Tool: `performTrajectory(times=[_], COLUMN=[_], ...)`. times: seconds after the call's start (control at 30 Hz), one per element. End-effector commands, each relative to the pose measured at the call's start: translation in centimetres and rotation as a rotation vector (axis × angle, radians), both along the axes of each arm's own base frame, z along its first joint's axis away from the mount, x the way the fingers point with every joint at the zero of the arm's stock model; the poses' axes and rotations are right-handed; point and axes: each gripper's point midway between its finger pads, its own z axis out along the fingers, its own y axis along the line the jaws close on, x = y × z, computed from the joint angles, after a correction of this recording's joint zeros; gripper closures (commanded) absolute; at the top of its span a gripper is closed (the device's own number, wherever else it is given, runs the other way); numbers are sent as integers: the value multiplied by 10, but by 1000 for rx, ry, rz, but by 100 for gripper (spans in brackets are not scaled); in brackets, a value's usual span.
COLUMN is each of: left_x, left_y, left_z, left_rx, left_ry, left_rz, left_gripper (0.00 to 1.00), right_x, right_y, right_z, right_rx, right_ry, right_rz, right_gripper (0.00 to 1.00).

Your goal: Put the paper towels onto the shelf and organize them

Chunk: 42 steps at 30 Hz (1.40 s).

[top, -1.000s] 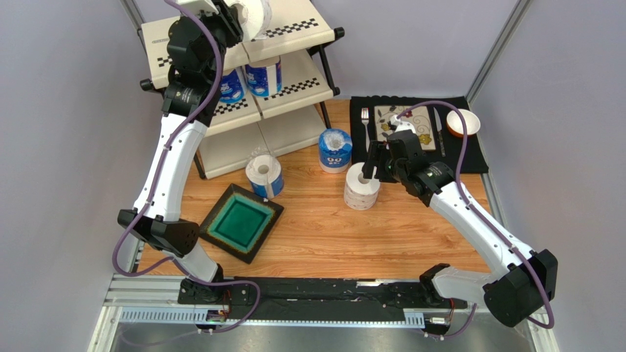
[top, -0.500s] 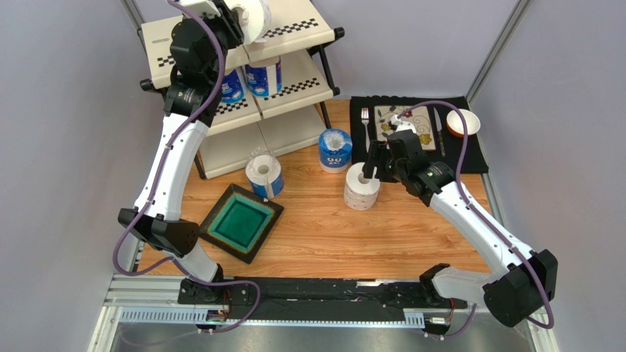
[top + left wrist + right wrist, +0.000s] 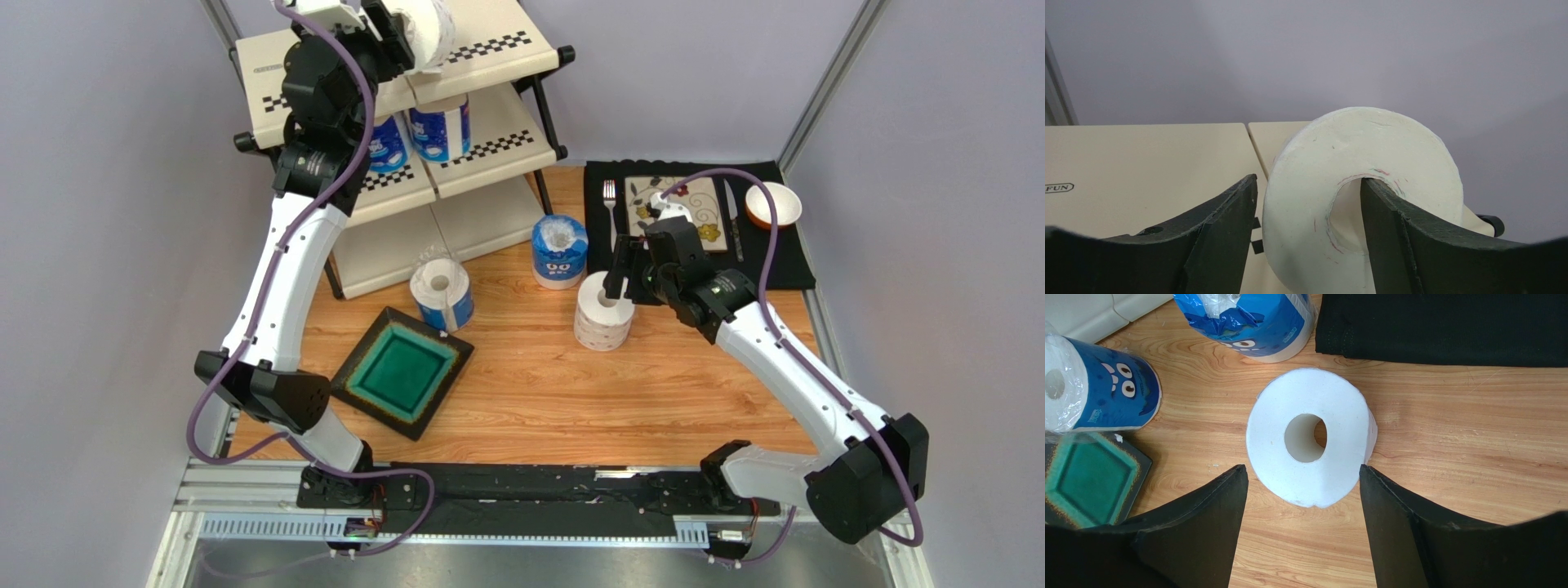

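The desk (image 3: 577, 392) is bare on its near side, to the right of the green plate (image 3: 405, 371). The black mat (image 3: 785, 263) fills the far-right corner. The right gripper (image 3: 1303, 468) is open above the white roll (image 3: 1269, 438). One blue-wrapped roll (image 3: 1112, 386) lies to its left, and another (image 3: 1254, 318) stands just beyond. On the shelf (image 3: 509, 129), the middle tier carries two rolls (image 3: 442, 129) at the left and is bare at the right.

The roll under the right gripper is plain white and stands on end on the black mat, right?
No. The roll stands on the wooden table, beside the black mat, as the right wrist view shows; the rest holds.
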Motion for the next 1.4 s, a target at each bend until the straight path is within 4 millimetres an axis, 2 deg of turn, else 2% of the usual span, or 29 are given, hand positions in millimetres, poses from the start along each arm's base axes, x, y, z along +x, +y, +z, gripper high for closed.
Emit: performTrajectory(times=[0.0, 0.27, 0.43, 0.67, 0.8, 0.87, 1.37], left_x=[-18, -11, -5, -6, -5, -10, -12], left_y=[11, 14, 7, 4, 3, 4, 0], left_z=[32, 32, 32, 42, 38, 44, 63], left_rx=[-35, -57, -75, -92, -102, -115, -153], left_ry=[-94, -124, -153, -217, -234, -270, -365], left_rz=[1, -12, -46, -69, -75, -80, -117], left_gripper=[28, 27, 27, 27, 27, 27, 28], right_x=[8, 8, 10, 11, 12, 12, 10], right_y=[6, 5, 5, 6, 6, 6, 5], right_z=[6, 5, -1, -7, -7, -7, -5], right_rx=[21, 14, 5, -1, -3, -5, -7], right_ry=[-31, -29, -17, -1, -2, -1, -2], right_rz=[14, 14, 8, 11, 13, 12, 14], right_gripper=[30, 30, 30, 30, 30, 30, 30])
